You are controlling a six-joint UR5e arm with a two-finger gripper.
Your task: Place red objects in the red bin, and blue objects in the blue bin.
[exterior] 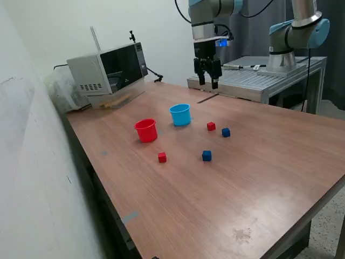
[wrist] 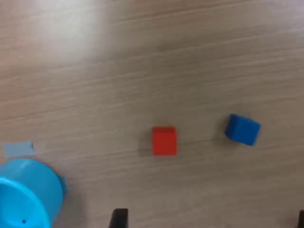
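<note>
The pincer hangs in the air near the top middle of the exterior view, high above the worktop. Its two fingers point down with a gap between them, and they hold nothing.

The red cup stands upright a little left of the middle of that view. The blue cup stands upright just up and to the right of it. The two cups are near each other but do not touch.

Four small cubes lie on the bare wood, all outside the cups. One red cube sits right of the blue cup, and a blue cube sits just beside it, further right. Another red cube lies below the red cup. Another blue cube lies to the right of that one, well apart from it.

A grey box machine stands at the upper left of the exterior view.

In the wrist view, a red cube and a blue cube lie near each other on the wood. Part of the blue cup shows at the picture's edge, with a small grey patch on the wood close by it. A dark fingertip also shows at the edge.
</note>
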